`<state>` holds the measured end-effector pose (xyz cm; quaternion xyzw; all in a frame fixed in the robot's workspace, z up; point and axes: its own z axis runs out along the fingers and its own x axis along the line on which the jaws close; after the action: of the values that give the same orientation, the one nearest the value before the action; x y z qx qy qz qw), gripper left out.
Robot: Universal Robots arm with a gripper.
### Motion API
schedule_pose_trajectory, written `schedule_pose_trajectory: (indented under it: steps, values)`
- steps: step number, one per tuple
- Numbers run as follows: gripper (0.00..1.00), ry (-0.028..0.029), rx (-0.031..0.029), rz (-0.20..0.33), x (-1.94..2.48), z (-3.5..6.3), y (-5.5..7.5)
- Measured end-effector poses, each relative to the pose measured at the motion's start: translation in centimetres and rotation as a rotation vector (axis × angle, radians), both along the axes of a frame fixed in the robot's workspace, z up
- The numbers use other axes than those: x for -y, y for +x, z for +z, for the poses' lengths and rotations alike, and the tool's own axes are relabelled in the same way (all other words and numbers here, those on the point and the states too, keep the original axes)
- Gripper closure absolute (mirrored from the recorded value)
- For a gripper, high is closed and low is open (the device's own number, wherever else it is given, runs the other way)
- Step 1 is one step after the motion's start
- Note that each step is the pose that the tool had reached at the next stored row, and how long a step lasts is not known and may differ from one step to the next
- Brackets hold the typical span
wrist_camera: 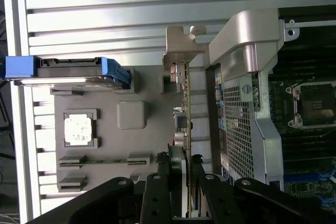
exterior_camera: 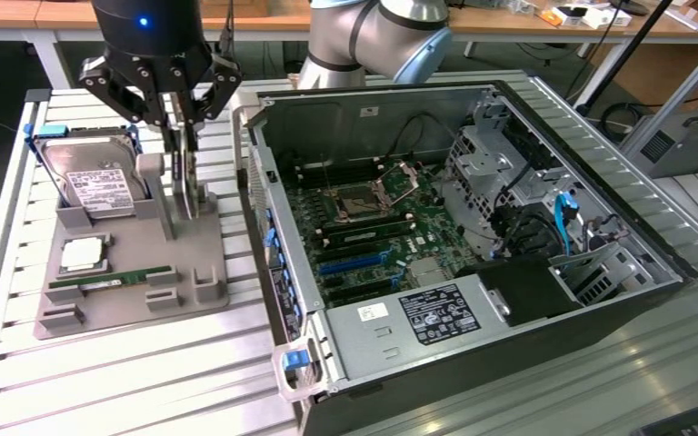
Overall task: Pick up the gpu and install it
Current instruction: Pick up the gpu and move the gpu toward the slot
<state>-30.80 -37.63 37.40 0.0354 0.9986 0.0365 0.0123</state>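
The gpu (exterior_camera: 184,182) is a thin flat card that hangs on edge, upright, over the grey holder tray (exterior_camera: 192,250) at the exterior view's left. My gripper (exterior_camera: 182,127) comes down on its upper edge and is shut on it. In the wrist view the gpu (wrist_camera: 184,114) shows edge-on, with its silvery bracket (wrist_camera: 181,45) at the far end and my black fingers (wrist_camera: 157,182) on both sides of it. The open computer case (exterior_camera: 279,236) lies beside it, at the exterior view's right, with the motherboard (exterior_camera: 373,227) exposed.
On the tray lie a silver hard drive (exterior_camera: 97,182) in a blue frame, a processor chip (exterior_camera: 84,256) and a green memory stick (exterior_camera: 113,278). Blue expansion slots (exterior_camera: 355,263) sit on the motherboard. The case's metal wall (wrist_camera: 247,103) stands close to the card. Everything rests on a slatted aluminium table (exterior_camera: 131,381).
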Motion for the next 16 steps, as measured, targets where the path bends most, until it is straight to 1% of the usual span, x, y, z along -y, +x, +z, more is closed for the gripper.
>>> schedule_pose_trajectory:
  steps: [16]
  values:
    - [0.73, 0.0038, 0.0000, 0.000, 0.00, 0.75, 0.00]
